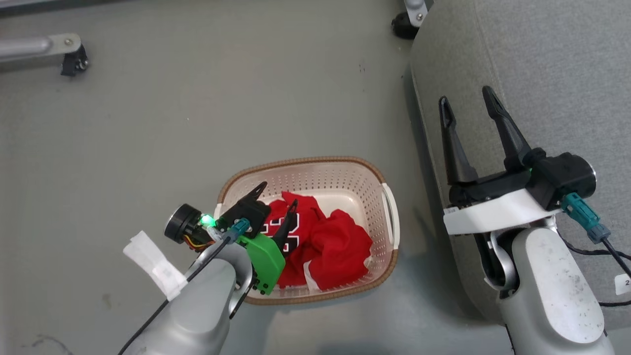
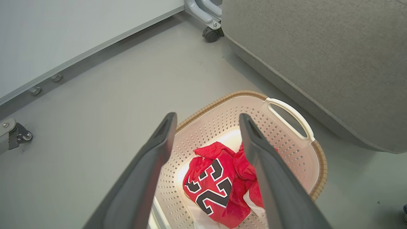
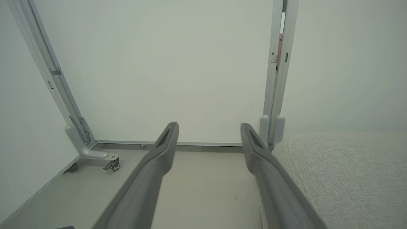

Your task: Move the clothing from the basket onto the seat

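Red clothing, 23 jersey uppermost, lies bunched in the basket on the floor beside the seat; the left pincer, wide above it, could pinch only a loose fold and drop it, while the right pincer hangs wide, empty.

Crumpled red clothing fills the cream basket beside the grey seat.
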